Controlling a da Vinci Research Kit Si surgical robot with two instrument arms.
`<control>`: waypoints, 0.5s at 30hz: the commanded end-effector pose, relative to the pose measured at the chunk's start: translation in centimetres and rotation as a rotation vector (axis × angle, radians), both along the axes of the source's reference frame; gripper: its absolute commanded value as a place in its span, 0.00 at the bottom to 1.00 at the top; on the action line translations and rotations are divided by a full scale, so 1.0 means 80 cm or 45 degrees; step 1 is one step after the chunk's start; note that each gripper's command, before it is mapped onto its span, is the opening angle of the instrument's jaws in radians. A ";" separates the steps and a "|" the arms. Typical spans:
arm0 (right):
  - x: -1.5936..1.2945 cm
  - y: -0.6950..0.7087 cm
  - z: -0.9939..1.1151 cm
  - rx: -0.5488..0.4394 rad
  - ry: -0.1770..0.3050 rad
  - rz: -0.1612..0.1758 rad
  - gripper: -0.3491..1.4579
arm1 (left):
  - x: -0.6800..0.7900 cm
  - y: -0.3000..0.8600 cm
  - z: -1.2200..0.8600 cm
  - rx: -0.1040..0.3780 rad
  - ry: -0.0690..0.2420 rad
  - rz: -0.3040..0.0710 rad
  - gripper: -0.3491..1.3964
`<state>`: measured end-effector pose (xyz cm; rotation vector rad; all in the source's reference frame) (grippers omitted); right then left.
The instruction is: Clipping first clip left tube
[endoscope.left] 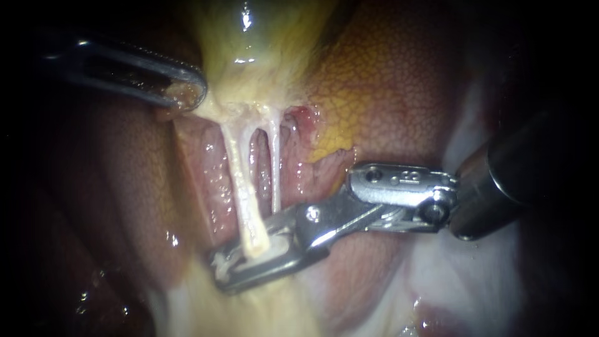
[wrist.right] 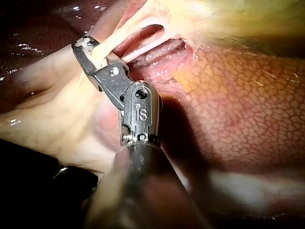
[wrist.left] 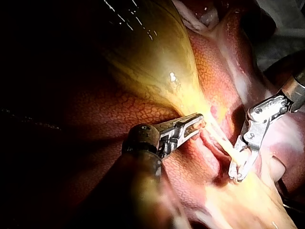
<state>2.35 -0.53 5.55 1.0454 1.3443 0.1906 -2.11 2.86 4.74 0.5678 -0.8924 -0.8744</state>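
Mottled liver (endoscope.left: 399,81) fills the background, with the pale yellow gallbladder (endoscope.left: 249,56) hanging across it. My left instrument (endoscope.left: 184,93) has its jaws closed on the gallbladder's lower end, and I judge it is holding that end up and aside so the two tubes below stand taut. My right instrument (endoscope.left: 249,265) has its jaws set around the lower part of the left tube (endoscope.left: 240,181), the thicker one, with a narrow gap showing. The thin right tube (endoscope.left: 275,168) runs just beside it, outside the jaws. I judge the placement made; next comes a steady squeeze, square across this tube alone.
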 end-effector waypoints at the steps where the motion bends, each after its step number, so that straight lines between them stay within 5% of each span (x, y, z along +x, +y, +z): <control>1: 0.0001 -0.0001 -0.0001 0.000 -0.002 0.007 0.03 | 0.0000 0.0000 0.0000 0.000 0.000 0.000 0.00; 15: 0.0001 0.0002 0.0002 0.031 -0.028 0.016 0.00 | 0.0000 0.0000 0.0000 0.000 0.000 0.000 0.00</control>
